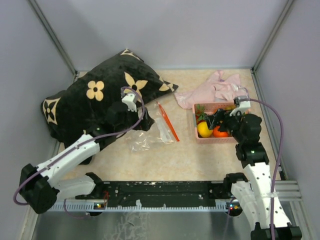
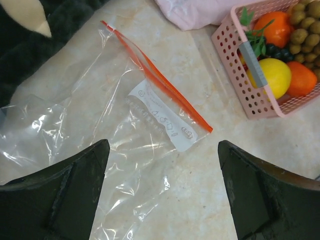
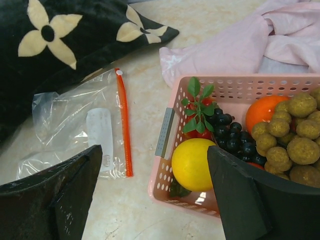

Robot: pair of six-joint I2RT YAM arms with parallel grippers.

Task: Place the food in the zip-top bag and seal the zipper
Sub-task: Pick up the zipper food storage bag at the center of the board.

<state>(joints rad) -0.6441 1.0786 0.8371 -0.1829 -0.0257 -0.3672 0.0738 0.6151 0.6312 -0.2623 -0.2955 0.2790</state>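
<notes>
The left arm [image 1: 70, 155] and right arm [image 1: 257, 185] have white shells with black joints. A thin purple cable [image 1: 278, 125] follows each one. The black jaws are wedge-shaped, with maybe some scuffed, dusty surface.

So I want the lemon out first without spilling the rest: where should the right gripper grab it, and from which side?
Take the lemon across its round middle, straight down from above. It lies in a corner of the pink basket: walls block two sides and the dark grapes crowd a third, but its top is bare.
</notes>
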